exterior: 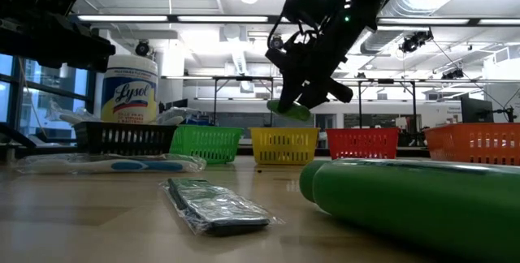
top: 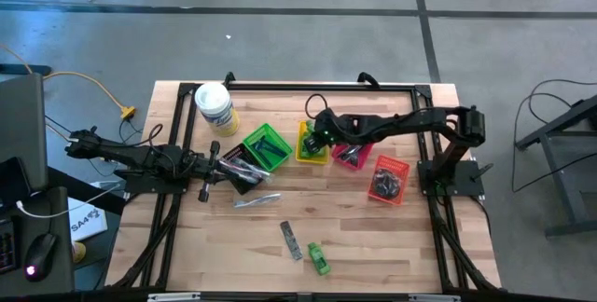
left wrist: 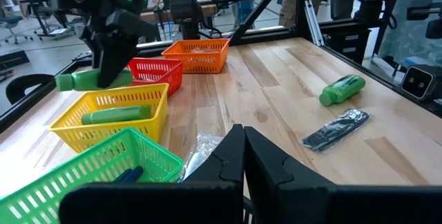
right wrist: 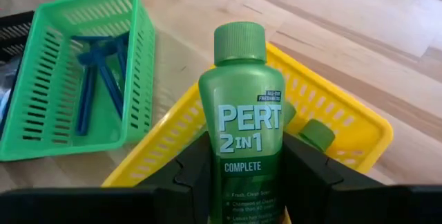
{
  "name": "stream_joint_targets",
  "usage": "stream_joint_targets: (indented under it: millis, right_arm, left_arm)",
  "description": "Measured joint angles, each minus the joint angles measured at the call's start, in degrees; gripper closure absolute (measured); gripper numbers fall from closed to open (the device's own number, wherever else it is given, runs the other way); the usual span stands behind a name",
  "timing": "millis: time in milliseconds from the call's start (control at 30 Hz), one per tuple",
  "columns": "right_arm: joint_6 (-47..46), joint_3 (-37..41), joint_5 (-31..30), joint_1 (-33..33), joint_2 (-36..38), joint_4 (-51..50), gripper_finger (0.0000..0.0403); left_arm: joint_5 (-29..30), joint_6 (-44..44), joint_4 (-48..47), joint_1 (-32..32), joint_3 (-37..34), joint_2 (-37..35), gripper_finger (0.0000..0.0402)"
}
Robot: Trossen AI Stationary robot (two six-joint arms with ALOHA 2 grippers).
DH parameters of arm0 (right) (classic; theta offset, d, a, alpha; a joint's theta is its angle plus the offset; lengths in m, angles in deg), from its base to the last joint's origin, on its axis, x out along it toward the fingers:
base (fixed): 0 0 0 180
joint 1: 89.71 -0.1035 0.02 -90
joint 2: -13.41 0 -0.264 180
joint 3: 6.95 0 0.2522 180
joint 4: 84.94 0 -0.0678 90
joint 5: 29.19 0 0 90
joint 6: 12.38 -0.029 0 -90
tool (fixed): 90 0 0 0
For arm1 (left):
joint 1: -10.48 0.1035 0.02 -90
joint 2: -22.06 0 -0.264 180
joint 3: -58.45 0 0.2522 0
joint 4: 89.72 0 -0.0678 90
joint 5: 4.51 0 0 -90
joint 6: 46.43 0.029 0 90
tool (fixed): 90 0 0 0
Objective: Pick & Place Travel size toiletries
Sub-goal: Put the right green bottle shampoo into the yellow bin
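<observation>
Between our right hand's (right wrist: pixel 242 175) fingers a green Pert bottle (right wrist: pixel 240 124) is pinched over the yellow basket (right wrist: pixel 345 124), which holds two more, half hidden. Blue razors (right wrist: pixel 97 79) lie in the green basket (right wrist: pixel 41 124); our left hand (left wrist: pixel 242 162) is pressed together.

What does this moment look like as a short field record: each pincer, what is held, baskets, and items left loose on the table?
right pincer: shut on a green Pert bottle, held above the yellow basket
left pincer: shut, empty, raised beside the green basket
yellow basket contents: two green bottles lying inside
green basket contents: blue razors
other baskets: red, orange, black
loose on table: green bottle, dark wrapped comb, clear-wrapped stick
background item: white Lysol tub
</observation>
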Motion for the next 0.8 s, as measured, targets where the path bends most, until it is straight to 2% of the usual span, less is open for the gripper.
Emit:
stream_joint_targets:
  millis: [300, 633, 800]
  right_arm:
    - [0.0, 0.0, -0.6, -0.9, 0.0, 0.2, 0.0274]
    - [0.3, 0.0, 0.1, -0.7, -5.8, 3.4, 0.0274]
    - [0.9, 0.0, 0.4, -0.7, -6.4, 3.6, 0.0273]
  left_arm:
    - [0.0, 0.0, 0.0, 0.0, 0.0, 0.0, 0.0402]
    - [0.0, -0.2, 0.0, 0.0, 0.0, 0.0, 0.0402]
    - [0.0, -0.2, 0.0, 0.0, 0.0, 0.0, 0.0402]
